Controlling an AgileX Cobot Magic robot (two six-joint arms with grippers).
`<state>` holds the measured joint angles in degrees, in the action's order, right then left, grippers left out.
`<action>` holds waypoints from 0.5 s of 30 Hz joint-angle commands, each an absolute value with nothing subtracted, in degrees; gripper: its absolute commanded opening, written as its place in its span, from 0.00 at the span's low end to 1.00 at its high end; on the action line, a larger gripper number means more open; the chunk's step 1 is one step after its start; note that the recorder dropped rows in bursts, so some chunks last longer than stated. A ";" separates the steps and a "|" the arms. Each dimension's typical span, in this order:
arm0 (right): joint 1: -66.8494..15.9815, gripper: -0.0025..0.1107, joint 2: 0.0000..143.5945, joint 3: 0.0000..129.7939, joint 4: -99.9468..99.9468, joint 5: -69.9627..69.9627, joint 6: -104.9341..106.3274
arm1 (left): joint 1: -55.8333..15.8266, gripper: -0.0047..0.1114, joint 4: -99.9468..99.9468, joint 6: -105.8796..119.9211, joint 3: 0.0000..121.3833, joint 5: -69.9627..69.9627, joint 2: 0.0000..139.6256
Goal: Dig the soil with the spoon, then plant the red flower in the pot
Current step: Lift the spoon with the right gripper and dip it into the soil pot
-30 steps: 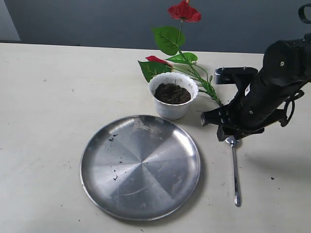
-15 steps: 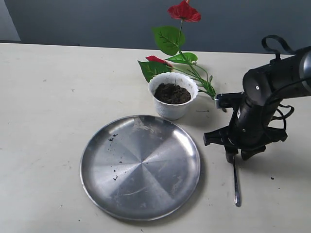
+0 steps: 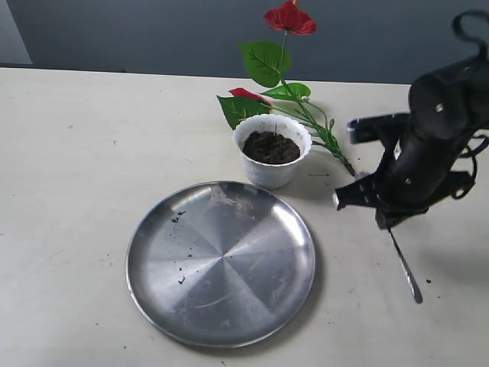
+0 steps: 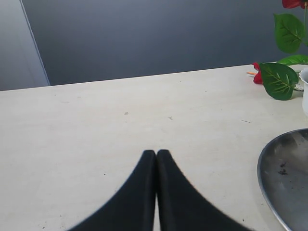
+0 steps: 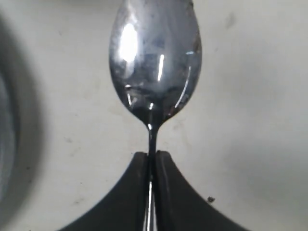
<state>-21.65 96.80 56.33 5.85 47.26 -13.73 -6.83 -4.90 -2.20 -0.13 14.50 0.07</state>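
The right pincer (image 5: 151,159) is clamping its matte black fingers on the thin neck of the spoon (image 3: 405,267), just behind the bowl. In the exterior view that pincer (image 3: 384,220) is hanging at about four o'clock from the pot (image 3: 272,150), and the slim silver handle is slanting down and away from it toward five o'clock, its end close to the worktop (image 3: 76,153). A second ago the spoon was lying flat and straight on the worktop below the arm; now it is being carried, tilted, and the arm is sitting further right.

Up close the spoon's bowl (image 5: 155,53) is glossy, oval and mirror-bright, with faint dark smears.

The left pincer (image 4: 156,159) is holding nothing, its two black fingers pressed together.

The pot is a small white cup with a rolled rim, filled nearly to the top with dark crumbly soil (image 3: 270,147). The red flower (image 3: 290,19) is lying behind it at twelve to two o'clock, waxy red blooms, broad veined green leaves, thin stems running toward the arm. The large round plate (image 3: 221,262) of brushed steel, dotted with a few soil crumbs, is lying at seven o'clock from the pot, just beside it.
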 commanded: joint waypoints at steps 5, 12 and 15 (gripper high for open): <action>-22.51 0.02 89.92 65.30 7.41 39.18 23.07 | -7.14 0.05 -4.82 -2.44 0.00 13.72 0.00; -26.93 0.02 96.11 73.62 7.54 38.56 46.58 | -7.14 0.05 -4.82 -2.44 0.00 13.72 0.00; -28.66 0.02 100.18 78.45 8.68 44.24 46.80 | -7.14 0.05 -4.82 -2.44 0.00 13.72 0.00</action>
<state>-27.43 97.44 74.71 7.27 40.29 44.60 -6.83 -4.90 -2.20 -0.13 14.50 0.07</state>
